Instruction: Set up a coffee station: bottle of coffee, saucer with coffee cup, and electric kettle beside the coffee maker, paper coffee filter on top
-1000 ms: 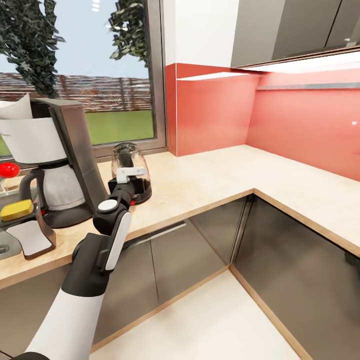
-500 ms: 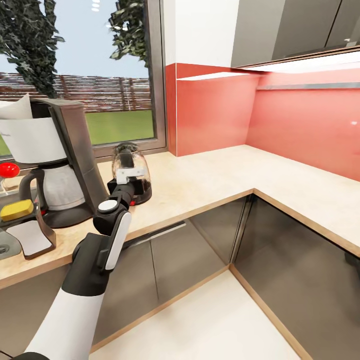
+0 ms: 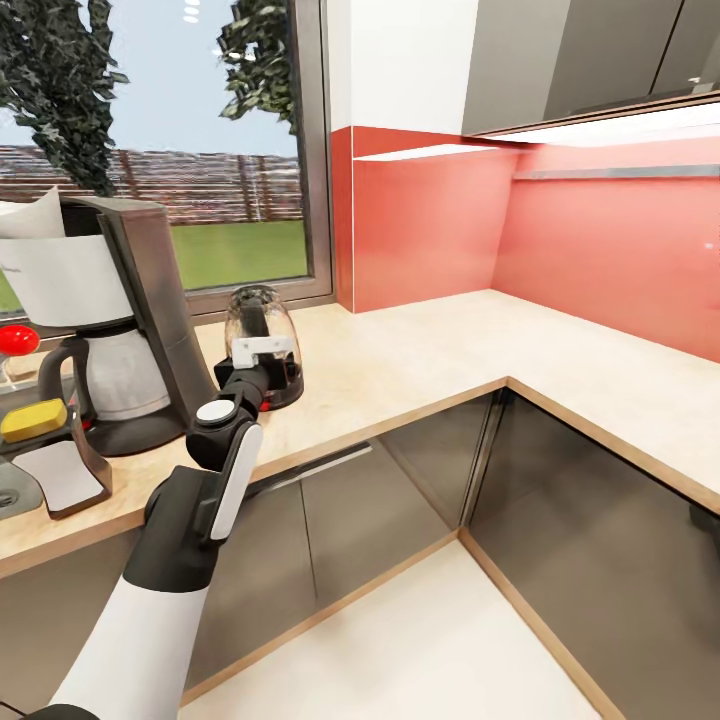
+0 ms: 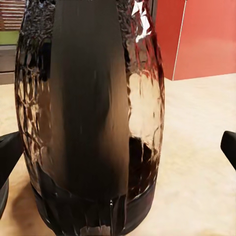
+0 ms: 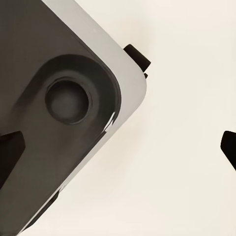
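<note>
The coffee maker (image 3: 120, 330) stands on the countertop (image 3: 420, 350) by the window, with the paper coffee filter (image 3: 32, 216) on top of it. Just to its right is the electric kettle (image 3: 262, 322), upright on its black base. My left gripper (image 3: 268, 368) is open at the kettle (image 4: 93, 123), one fingertip (image 4: 8, 153) on each side and apart from the glass. The bottle of coffee (image 3: 55, 468), yellow-capped, stands in front of the coffee maker. My right gripper (image 5: 118, 147) is open and holds nothing. The saucer, coffee cup and kitchen shelf are out of view.
A red knob (image 3: 16, 338) and a sink edge (image 3: 10, 496) show at the far left. The worktop turns a corner to the right along red wall panels (image 3: 600, 240). Grey cabinet fronts (image 3: 560, 520) stand below. The right wrist view looks down on a grey robot part (image 5: 54, 108) over pale floor.
</note>
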